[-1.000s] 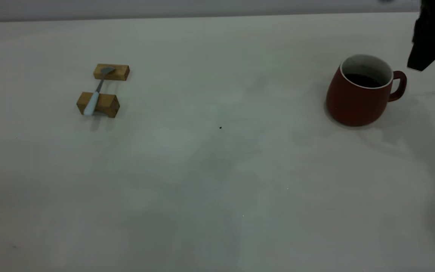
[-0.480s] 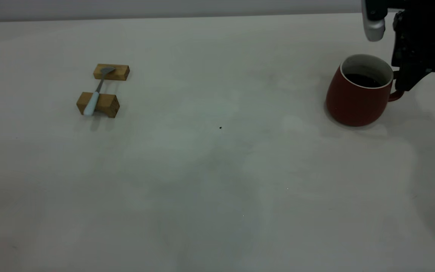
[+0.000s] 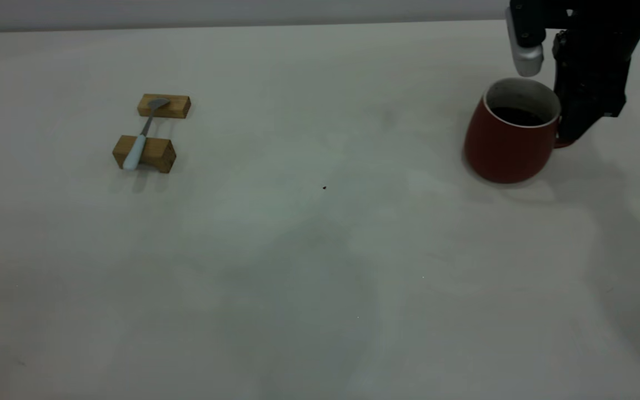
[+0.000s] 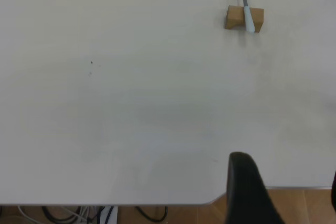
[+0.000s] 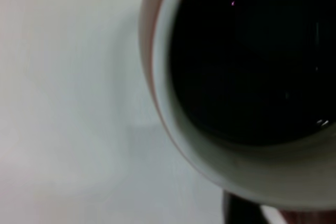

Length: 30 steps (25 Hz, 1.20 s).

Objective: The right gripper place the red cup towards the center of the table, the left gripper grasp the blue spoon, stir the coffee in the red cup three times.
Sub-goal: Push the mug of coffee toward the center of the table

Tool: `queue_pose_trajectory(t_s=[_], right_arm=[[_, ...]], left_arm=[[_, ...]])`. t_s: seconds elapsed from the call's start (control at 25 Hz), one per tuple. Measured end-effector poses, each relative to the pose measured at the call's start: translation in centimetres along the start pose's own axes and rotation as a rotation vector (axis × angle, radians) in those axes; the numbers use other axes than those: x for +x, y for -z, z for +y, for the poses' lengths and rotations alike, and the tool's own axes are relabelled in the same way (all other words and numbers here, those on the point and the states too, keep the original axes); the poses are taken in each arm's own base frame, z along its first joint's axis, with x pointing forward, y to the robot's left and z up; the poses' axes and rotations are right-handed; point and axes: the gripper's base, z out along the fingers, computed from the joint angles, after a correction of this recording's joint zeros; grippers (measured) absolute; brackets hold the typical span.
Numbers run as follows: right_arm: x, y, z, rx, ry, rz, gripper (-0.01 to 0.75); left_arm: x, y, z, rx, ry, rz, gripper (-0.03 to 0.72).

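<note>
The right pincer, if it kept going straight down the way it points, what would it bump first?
Most likely the red cup's handle. The right pincer points down right beside the cup, covering its handle, with the table just beneath. Depth is hard to judge here.

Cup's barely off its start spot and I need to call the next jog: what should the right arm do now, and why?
Probably keep sliding the red cup left toward the table's middle. The right gripper is at its handle, and the cup sits far right. The coffee is high in the cup, so go slowly. The blue spoon lies untouched across the wooden blocks.
</note>
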Motion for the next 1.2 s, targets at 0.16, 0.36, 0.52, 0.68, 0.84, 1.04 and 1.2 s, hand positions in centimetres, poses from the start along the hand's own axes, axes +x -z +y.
queue_pose_trajectory(t_s=[0.16,0.36,0.52,0.68,0.84,1.04,1.2], right_arm=[[-0.2,0.0,0.2,-0.022,-0.028,-0.019,0.205],[-0.9,0.0,0.5,-0.038,-0.078,-0.022,0.181],[-2.7,-0.1,1.0,-0.041,-0.092,-0.025,0.181],[-5.8,-0.1,2.0,-0.043,-0.088,-0.034,0.181],[-9.1,-0.2,3.3,-0.05,-0.077,-0.041,0.181],[-12.9,0.0,4.8,-0.038,-0.063,-0.059,0.181],[-15.2,0.3,5.2,-0.014,-0.052,-0.074,0.181]], left_arm=[[0.0,0.0,0.0,0.0,0.0,0.0,0.459],[0.0,0.0,0.0,0.0,0.0,0.0,0.459],[0.0,0.0,0.0,0.0,0.006,0.0,0.459],[0.0,0.0,0.0,0.0,0.0,0.0,0.459],[0.0,0.0,0.0,0.0,0.006,0.0,0.459],[0.0,0.0,0.0,0.0,0.006,0.0,0.459],[0.0,0.0,0.0,0.0,0.006,0.0,0.459]])
